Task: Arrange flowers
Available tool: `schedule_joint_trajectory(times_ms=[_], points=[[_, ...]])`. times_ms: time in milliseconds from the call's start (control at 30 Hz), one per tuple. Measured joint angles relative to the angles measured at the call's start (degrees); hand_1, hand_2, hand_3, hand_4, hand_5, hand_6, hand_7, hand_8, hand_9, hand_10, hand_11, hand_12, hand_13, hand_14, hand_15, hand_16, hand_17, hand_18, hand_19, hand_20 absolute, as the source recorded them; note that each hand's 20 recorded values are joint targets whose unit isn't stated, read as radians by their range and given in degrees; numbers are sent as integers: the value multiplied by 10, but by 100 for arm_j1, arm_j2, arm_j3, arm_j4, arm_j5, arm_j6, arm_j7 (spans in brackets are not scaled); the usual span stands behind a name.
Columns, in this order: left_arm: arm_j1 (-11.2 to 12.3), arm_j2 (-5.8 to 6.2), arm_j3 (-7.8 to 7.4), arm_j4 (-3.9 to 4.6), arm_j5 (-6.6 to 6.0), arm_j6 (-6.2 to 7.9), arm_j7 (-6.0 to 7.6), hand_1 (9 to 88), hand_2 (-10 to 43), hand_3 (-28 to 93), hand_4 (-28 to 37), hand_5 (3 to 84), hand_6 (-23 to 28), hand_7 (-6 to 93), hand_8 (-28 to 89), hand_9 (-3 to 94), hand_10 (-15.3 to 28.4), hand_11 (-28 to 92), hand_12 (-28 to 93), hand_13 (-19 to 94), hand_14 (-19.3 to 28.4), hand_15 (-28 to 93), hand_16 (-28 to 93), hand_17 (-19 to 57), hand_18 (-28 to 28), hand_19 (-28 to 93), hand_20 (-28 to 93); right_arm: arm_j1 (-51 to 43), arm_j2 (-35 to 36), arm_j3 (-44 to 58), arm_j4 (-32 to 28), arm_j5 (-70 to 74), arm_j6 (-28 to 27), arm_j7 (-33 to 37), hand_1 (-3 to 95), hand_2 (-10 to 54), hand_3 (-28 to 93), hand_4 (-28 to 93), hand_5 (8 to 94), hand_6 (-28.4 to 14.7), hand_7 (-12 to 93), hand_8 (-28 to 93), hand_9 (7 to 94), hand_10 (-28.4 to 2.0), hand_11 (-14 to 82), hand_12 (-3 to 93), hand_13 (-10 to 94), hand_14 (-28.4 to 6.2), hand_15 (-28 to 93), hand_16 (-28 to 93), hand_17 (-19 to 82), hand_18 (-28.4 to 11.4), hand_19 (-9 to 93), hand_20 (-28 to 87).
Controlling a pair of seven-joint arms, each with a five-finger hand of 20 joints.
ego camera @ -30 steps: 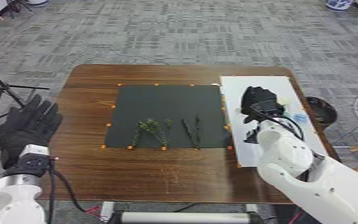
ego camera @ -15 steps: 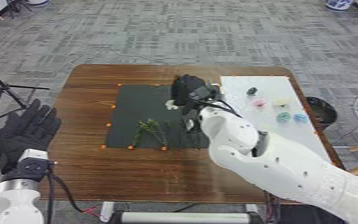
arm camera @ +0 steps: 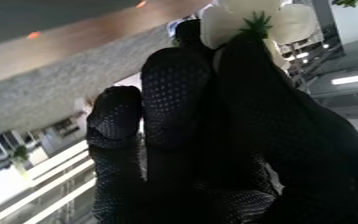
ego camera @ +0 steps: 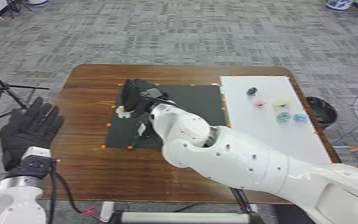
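The right hand (ego camera: 136, 95) pinches a white flower (arm camera: 293, 25) over the dark mat's (ego camera: 198, 102) left side. It looks like placing time: next, set it down softly and let go. The left hand's (ego camera: 30, 131) fingers are straight.

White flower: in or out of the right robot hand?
In. The right wrist view shows the white flower pinched at the tips of the right robot hand.

White jointed right arm (ego camera: 220, 152) reached leftward

It slanted inward, its black-fabric-gloved right hand (ego camera: 135, 97) pinching between thumb and fingers. At the left edge, the white jointed left arm (ego camera: 15, 197) pointed forward, its black-fabric-gloved left hand (ego camera: 27, 134) holding straight, slightly spread fingers.
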Motion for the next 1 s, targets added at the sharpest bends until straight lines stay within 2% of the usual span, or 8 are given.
schedule_joint_trajectory(times_ms=[233, 400, 567, 1000], points=[[-212, 88, 124, 52, 31, -30, -8, 256, 217, 684, -283, 380, 101, 24, -47, 274, 154, 70, 140, 207, 127, 49, 37, -60, 104, 234, 87, -70, -401, -52, 199, 13, 4, 19, 525, -95, 821, -283, 729, 25, 325, 15, 736, -65, 108, 315, 742, -13, 509, 459, 421, -193, 855, 399], [-306, 126, 155, 70, 37, -47, -39, 256, 217, 684, -283, 382, 103, 20, -45, 275, 154, 59, 150, 204, 129, 38, 50, -58, 104, 221, 93, -184, -584, -19, 363, -9, -6, 142, 558, -95, 769, -276, 699, 13, 320, 10, 719, -76, 114, 291, 730, -12, 507, 457, 415, -192, 847, 408], [-295, 129, 151, 60, 37, -92, -32, 257, 216, 685, -283, 385, 104, 26, -46, 281, 157, 67, 155, 212, 131, 38, 53, -59, 105, 223, 98, -177, -575, -226, 363, -381, -34, 259, 579, -95, 713, -248, 695, 3, 314, 11, 730, -80, 90, 302, 721, -25, 528, 435, 413, -191, 845, 411], [-228, 124, 146, 43, 33, -177, 2, 255, 212, 691, -283, 391, 102, 49, -58, 290, 160, 118, 135, 217, 136, 92, 35, -66, 110, 249, 98, -194, -482, -360, 387, -871, -362, 432, 585, -95, 694, -240, 705, -13, 279, 10, 735, -95, 84, 293, 719, -35, 543, 413, 411, -196, 843, 407]])
